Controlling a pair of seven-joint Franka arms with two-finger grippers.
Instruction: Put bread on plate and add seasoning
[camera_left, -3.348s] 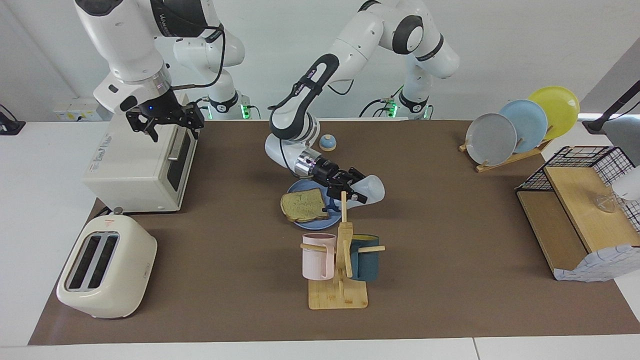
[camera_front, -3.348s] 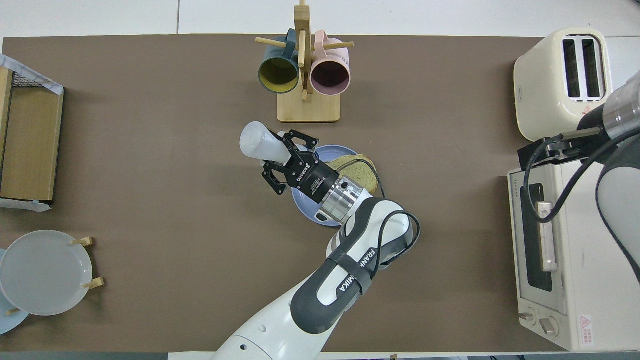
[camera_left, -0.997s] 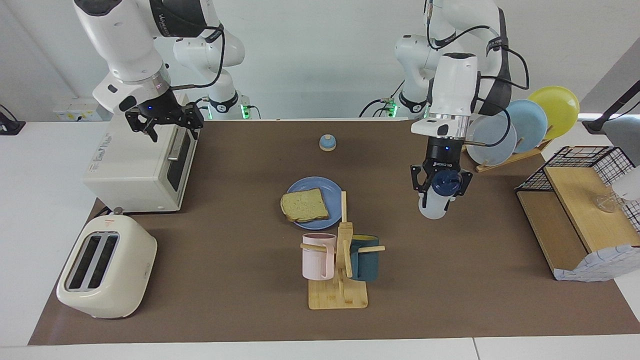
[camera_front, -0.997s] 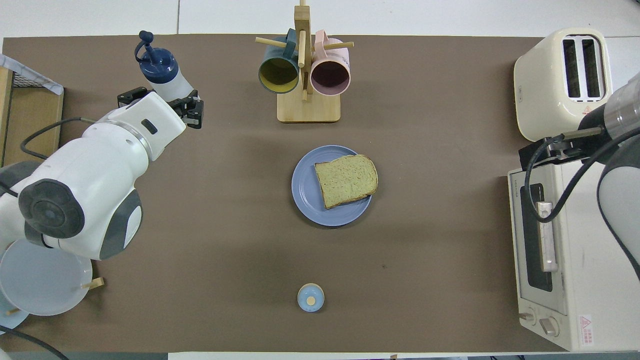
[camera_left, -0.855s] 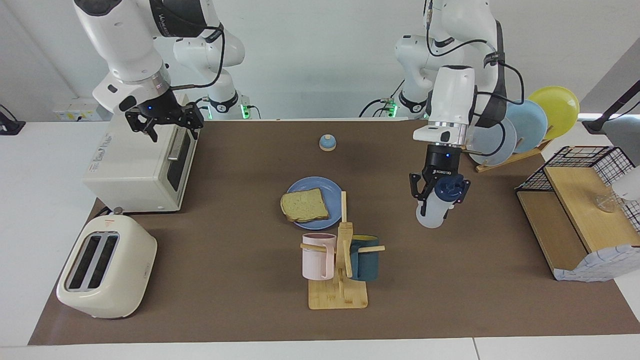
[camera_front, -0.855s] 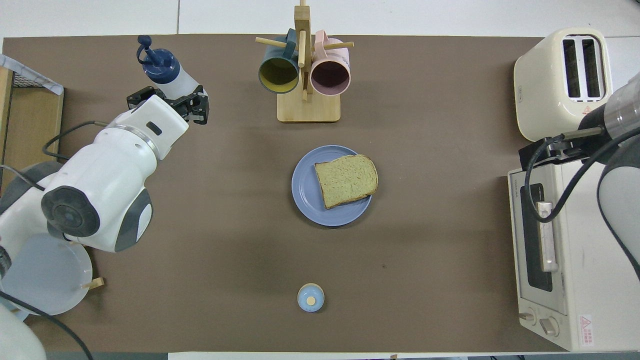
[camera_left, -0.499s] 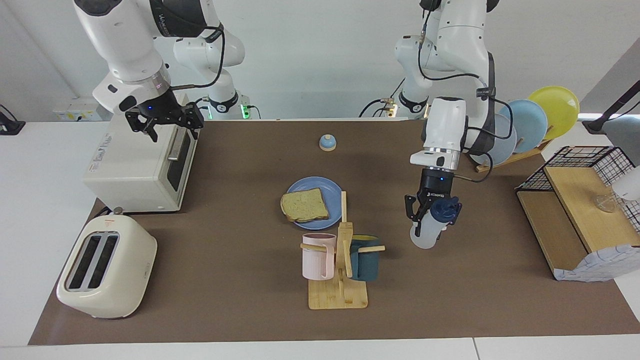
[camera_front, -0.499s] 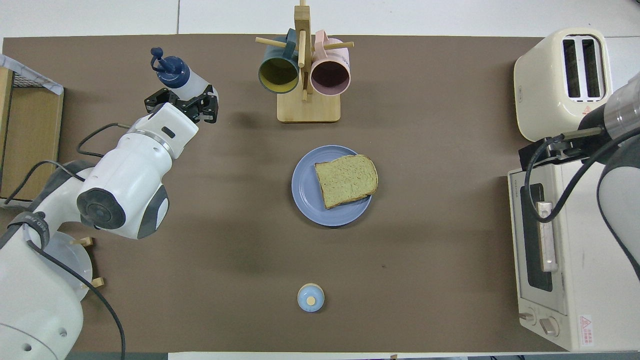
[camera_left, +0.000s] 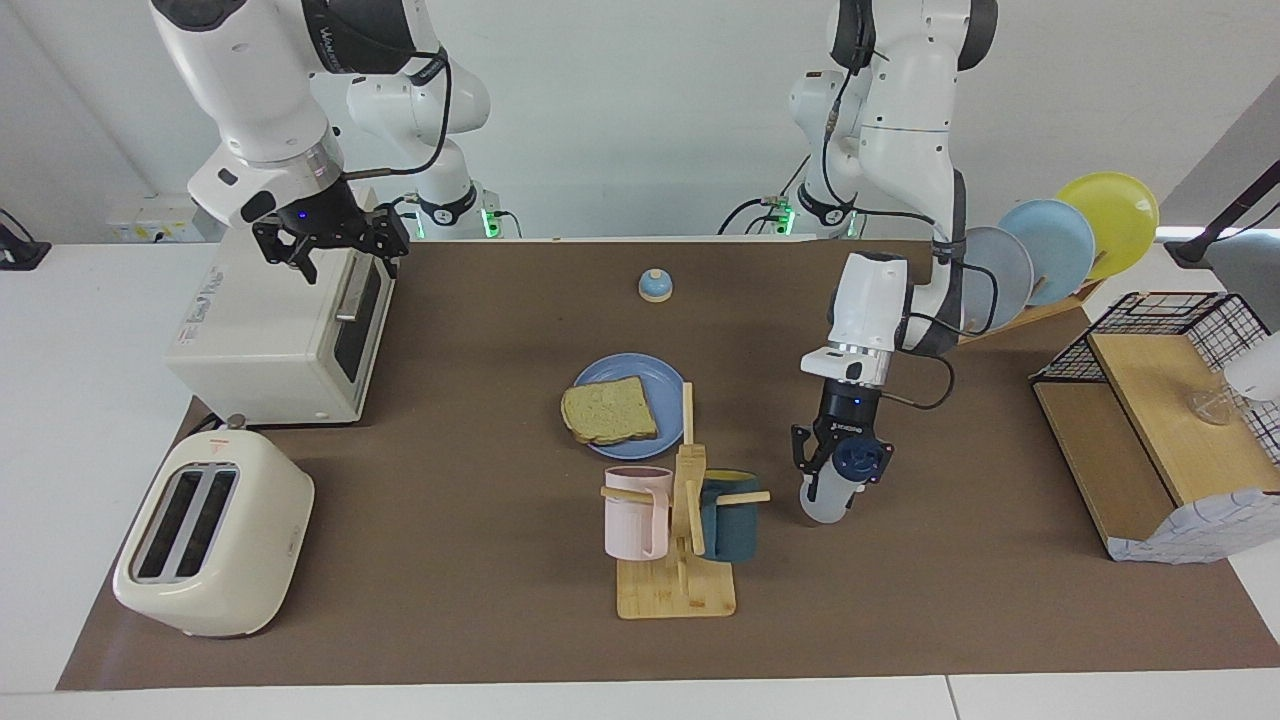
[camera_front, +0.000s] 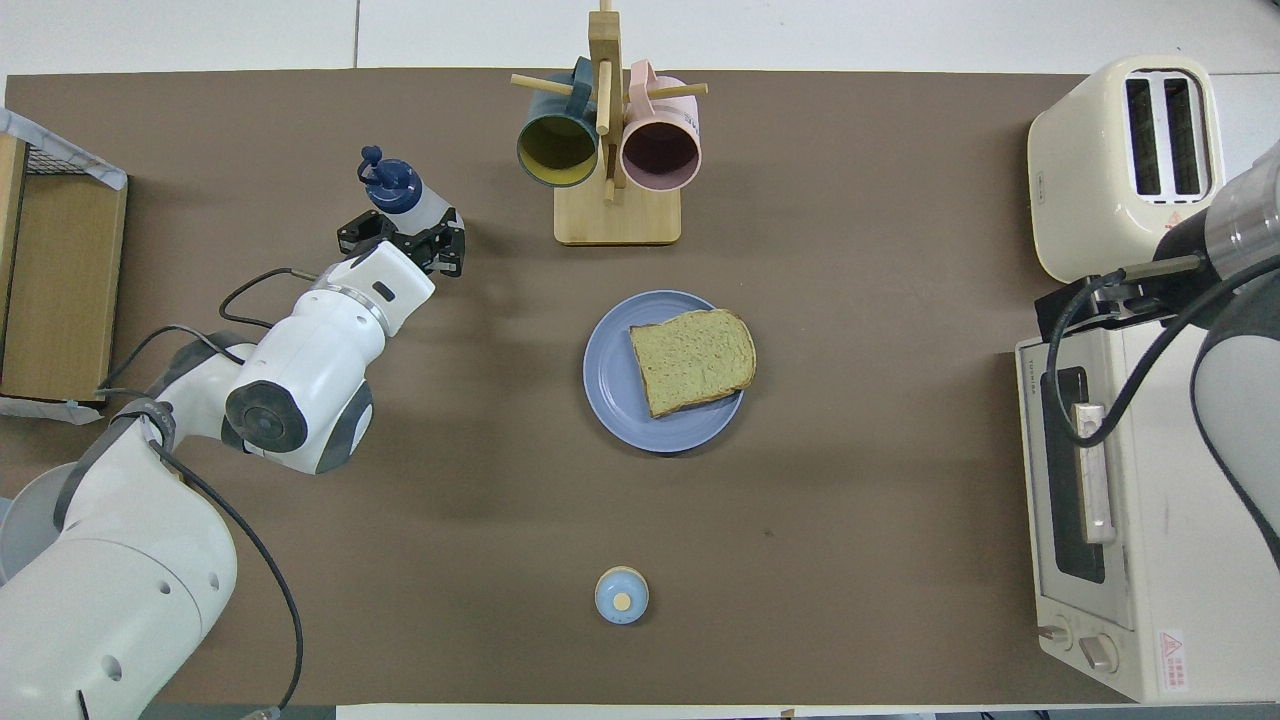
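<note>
The bread (camera_left: 608, 412) (camera_front: 692, 360) lies on the blue plate (camera_left: 640, 368) (camera_front: 605, 370) at the middle of the mat. My left gripper (camera_left: 838, 470) (camera_front: 405, 225) is shut on the seasoning (camera_left: 825, 500) (camera_front: 395, 182), a white bottle with a navy cap. The bottle is tilted steeply, cap up. It is low over the mat beside the mug rack, toward the left arm's end; I cannot tell whether its base touches the mat. My right gripper (camera_left: 330, 245) waits open over the toaster oven, holding nothing.
A wooden mug rack (camera_left: 680, 520) with a pink and a teal mug stands farther from the robots than the plate. Toaster oven (camera_left: 280, 320) and toaster (camera_left: 215, 530) stand at the right arm's end. Bell (camera_left: 655, 286), plate rack (camera_left: 1040, 250) and wire shelf (camera_left: 1160, 420) also stand here.
The left arm has carried the seasoning down and away from the blue plate, to low by the mat. The right arm has not moved.
</note>
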